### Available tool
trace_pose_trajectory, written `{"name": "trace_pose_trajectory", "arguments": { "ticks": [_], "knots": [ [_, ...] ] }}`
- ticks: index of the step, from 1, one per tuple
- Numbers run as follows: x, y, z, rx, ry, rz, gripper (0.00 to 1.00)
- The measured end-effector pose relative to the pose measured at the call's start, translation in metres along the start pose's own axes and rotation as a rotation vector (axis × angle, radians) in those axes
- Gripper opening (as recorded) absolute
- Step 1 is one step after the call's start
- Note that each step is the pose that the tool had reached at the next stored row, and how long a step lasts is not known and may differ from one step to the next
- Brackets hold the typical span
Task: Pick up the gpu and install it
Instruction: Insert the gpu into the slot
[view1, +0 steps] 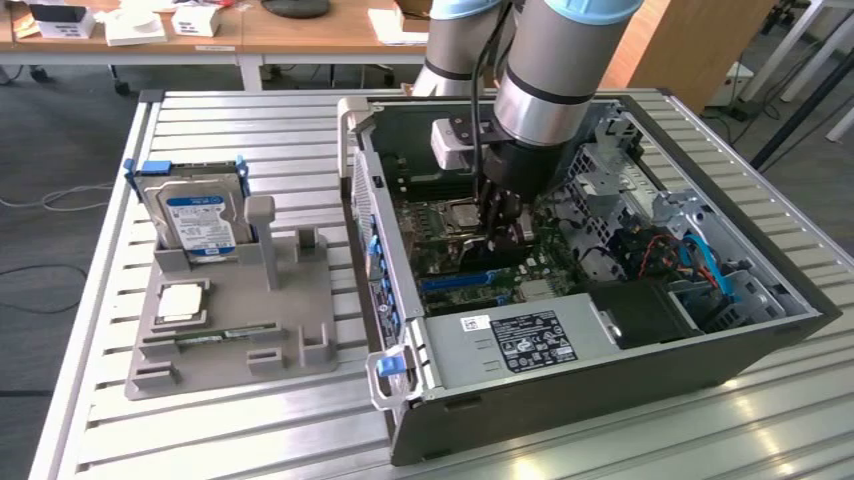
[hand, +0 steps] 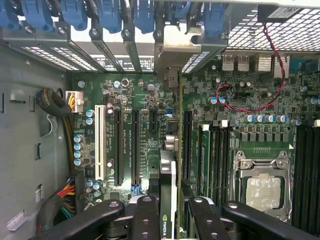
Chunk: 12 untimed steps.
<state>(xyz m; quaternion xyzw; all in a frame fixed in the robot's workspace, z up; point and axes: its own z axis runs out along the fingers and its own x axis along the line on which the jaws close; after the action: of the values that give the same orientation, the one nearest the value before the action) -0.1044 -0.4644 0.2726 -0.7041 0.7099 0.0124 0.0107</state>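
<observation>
The gpu (hand: 168, 175) stands on edge between the black fingers (hand: 147, 215) of my gripper (hand: 173, 216), which is shut on it. It is a thin dark card with a logo on its top edge. Its silver end bracket (hand: 175, 47) reaches the case's rear slot openings under the blue latches (hand: 145, 15). The card's lower edge runs along the motherboard (hand: 150, 100), close beside a long black expansion slot (hand: 186, 145); whether it is seated I cannot tell. In the exterior view my gripper (view1: 509, 228) reaches down into the open computer case (view1: 587, 400), over the motherboard.
Other black slots (hand: 119, 145) and a white slot (hand: 98, 145) lie beside the card, and the processor socket (hand: 262, 187) lies past the memory slots. The power supply (view1: 521, 340) lies along the case's near side in the exterior view. A grey holder (view1: 234, 330) on the exterior view's left carries a hard drive (view1: 198, 220) and a memory stick (view1: 214, 336).
</observation>
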Motion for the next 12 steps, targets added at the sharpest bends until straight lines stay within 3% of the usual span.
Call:
{"name": "trace_pose_trajectory", "arguments": {
  "ticks": [12],
  "knots": [
    [0.0001,0.0044,0.0009,0.0002,-0.0002,0.0,0.27]
  ]
}}
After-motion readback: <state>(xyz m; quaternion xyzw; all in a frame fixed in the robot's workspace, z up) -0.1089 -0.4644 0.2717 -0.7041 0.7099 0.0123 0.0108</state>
